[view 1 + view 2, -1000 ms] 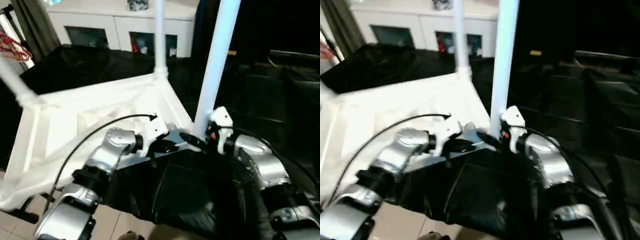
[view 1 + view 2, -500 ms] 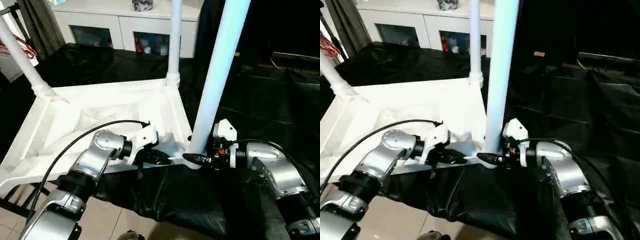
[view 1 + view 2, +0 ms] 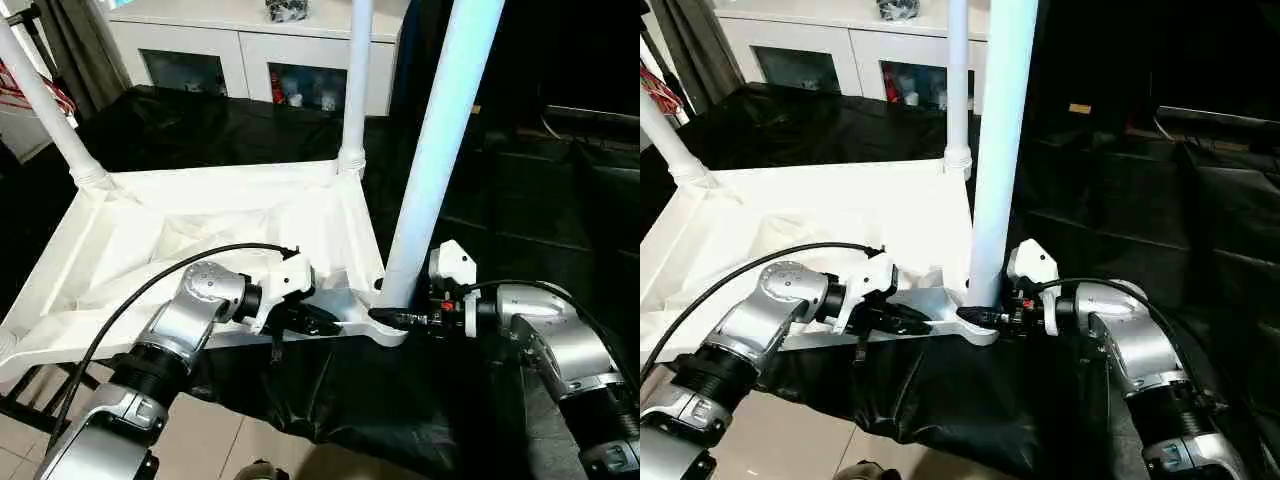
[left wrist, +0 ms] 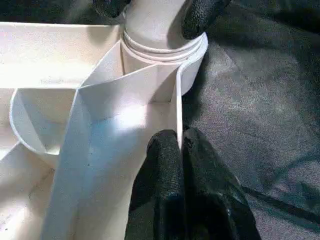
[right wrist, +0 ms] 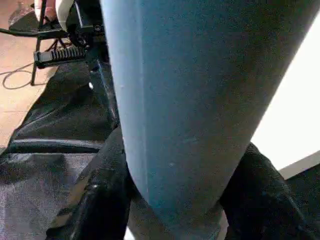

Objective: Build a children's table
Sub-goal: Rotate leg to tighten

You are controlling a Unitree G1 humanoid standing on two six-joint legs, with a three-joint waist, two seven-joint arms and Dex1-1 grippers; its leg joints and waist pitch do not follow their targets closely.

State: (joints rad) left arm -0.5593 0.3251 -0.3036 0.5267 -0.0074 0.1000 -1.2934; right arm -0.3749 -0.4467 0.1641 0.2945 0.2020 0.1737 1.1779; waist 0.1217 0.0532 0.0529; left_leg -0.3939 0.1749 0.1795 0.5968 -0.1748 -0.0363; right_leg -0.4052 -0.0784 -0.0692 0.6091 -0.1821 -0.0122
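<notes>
Your white table top (image 3: 210, 240) lay upside down across the frame's centre-left, ribbed underside up. Three tubular legs stood seated in corner sockets: near leg (image 3: 436, 150) right of centre, far leg (image 3: 354, 80) top centre, another leg (image 3: 42, 105) upper left.

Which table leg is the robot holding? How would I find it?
Find the upside-down white table top on the black cloth. Go to its near corner beside the right gripper. That leg looks thickest, is nearest, and has black fingers around its base; other legs stand untouched.
</notes>
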